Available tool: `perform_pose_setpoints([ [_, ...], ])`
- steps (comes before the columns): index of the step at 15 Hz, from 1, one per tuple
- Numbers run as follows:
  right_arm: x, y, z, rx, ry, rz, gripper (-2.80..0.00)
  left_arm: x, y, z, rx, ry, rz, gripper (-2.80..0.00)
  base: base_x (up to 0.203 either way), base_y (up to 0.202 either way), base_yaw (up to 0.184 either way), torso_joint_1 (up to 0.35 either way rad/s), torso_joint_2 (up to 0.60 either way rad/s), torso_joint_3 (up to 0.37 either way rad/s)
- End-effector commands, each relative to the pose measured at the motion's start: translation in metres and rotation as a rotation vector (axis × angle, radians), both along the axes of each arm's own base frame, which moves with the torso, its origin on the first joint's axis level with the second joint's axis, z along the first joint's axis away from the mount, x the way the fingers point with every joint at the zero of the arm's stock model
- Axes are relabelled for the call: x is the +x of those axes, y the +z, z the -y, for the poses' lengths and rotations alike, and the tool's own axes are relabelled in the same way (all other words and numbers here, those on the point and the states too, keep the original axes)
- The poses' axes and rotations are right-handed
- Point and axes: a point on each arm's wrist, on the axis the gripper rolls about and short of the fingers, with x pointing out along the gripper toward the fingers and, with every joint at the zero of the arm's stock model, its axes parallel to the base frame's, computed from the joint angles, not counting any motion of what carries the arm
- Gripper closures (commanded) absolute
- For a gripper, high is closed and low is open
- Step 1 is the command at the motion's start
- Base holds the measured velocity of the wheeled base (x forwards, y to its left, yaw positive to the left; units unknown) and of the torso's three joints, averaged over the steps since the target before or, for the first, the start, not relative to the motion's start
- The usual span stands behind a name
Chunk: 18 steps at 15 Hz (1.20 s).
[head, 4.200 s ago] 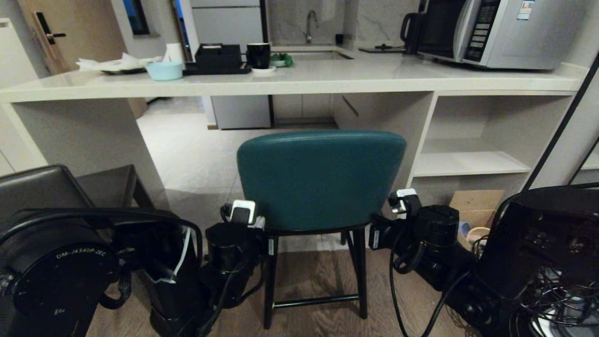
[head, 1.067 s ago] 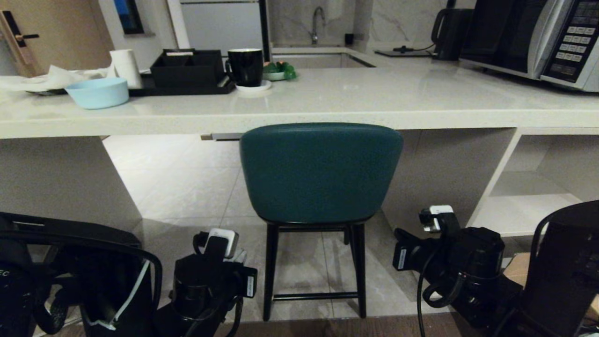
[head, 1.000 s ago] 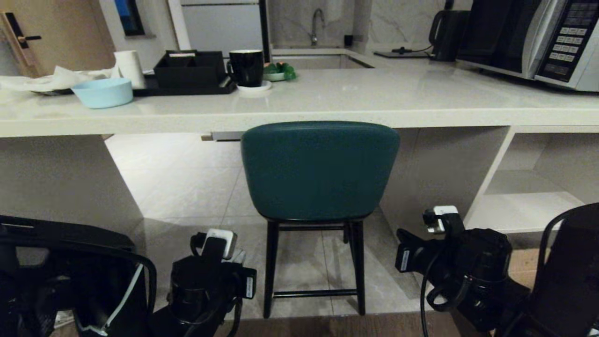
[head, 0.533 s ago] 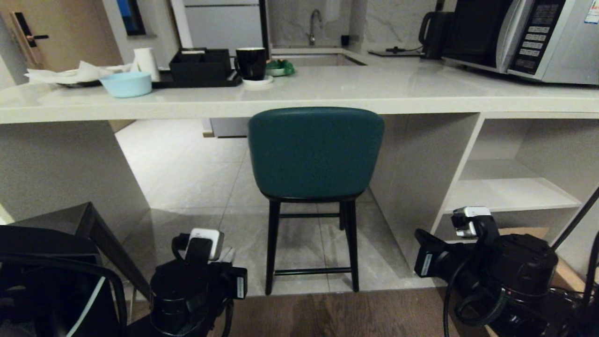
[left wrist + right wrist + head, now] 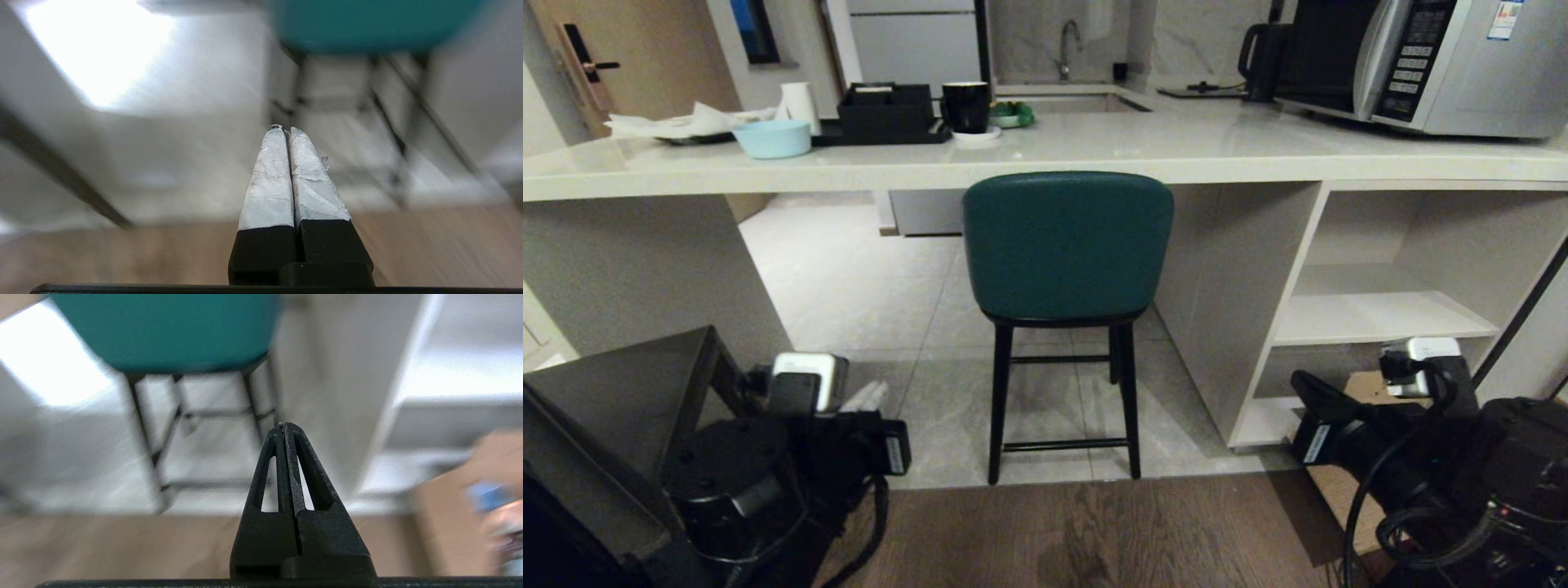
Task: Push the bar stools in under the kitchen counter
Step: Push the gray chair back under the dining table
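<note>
Teal stool [image 5: 1067,245] under counter edge [image 5: 1045,170]; hands apart.

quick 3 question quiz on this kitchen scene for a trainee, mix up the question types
1. True or false: the teal stool stands with its back right at the edge of the kitchen counter.
2. Multiple choice: the left gripper and right gripper are A) both shut and empty, B) both clamped on the stool, C) one open, one shut.
3. Fill in: the dark grey stool sits low in the head view on the robot's ____ side.

Key: 1 true; 2 A; 3 left.
</note>
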Motion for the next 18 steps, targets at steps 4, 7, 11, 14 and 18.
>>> perform_pose_setpoints([
  [4,-0.035,0.069,0.048,-0.051,-0.177,0.26,0.0,-0.042,0.107,-0.066,-0.104,0.141,0.412,0.0,0.0,0.0,0.0,0.0,0.0,0.0],
  [7,-0.075,0.102,0.073,-0.097,-0.285,0.362,0.0,-0.083,0.148,-0.099,-0.087,0.24,0.51,0.0,0.0,0.0,0.0,0.0,0.0,0.0],
  [11,-0.152,0.119,0.094,-0.139,-0.392,0.389,0.0,-0.139,0.169,-0.127,-0.088,0.361,0.571,0.0,0.0,0.0,0.0,0.0,0.0,0.0],
  [14,-0.204,0.111,0.098,-0.155,-0.421,0.391,0.0,-0.178,0.152,-0.133,-0.079,0.361,0.556,0.0,0.0,0.0,0.0,0.0,0.0,0.0],
  [18,-0.263,0.077,0.098,-0.181,-0.411,0.357,0.0,-0.228,0.105,-0.139,-0.073,0.363,0.42,0.0,0.0,0.0,0.0,0.0,0.0,0.0],
])
